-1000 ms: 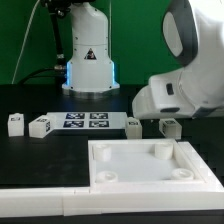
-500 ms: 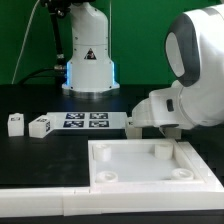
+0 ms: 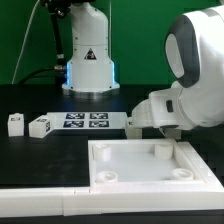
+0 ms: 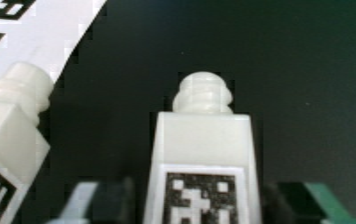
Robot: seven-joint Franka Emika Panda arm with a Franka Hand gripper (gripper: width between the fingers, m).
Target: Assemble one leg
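Note:
In the wrist view a stubby white leg [image 4: 201, 140] lies flat on the black table, its marker tag [image 4: 201, 195] facing the camera. My gripper [image 4: 201, 203] has closed on it, one finger [image 4: 86, 203] on each side. A second leg [image 4: 11, 130] lies beside it. In the exterior view my hand [image 3: 160, 108] hangs low over the table and partly hides the gripped leg. The second leg [image 3: 133, 124] shows by the hand. Two more legs [image 3: 15, 123] [image 3: 40, 127] lie at the exterior view's left.
The marker board [image 3: 85, 121] lies flat between the leg groups and shows in a corner of the wrist view [image 4: 15, 30]. The large white square tray [image 3: 135, 150] with round corner sockets lies in front of the hand. A white bar [image 3: 40, 205] runs along the front edge.
Since one second ago the arm has come down, partly covering the leg that lay there. Only my gripper has moved, closing on the leg, in the last half second.

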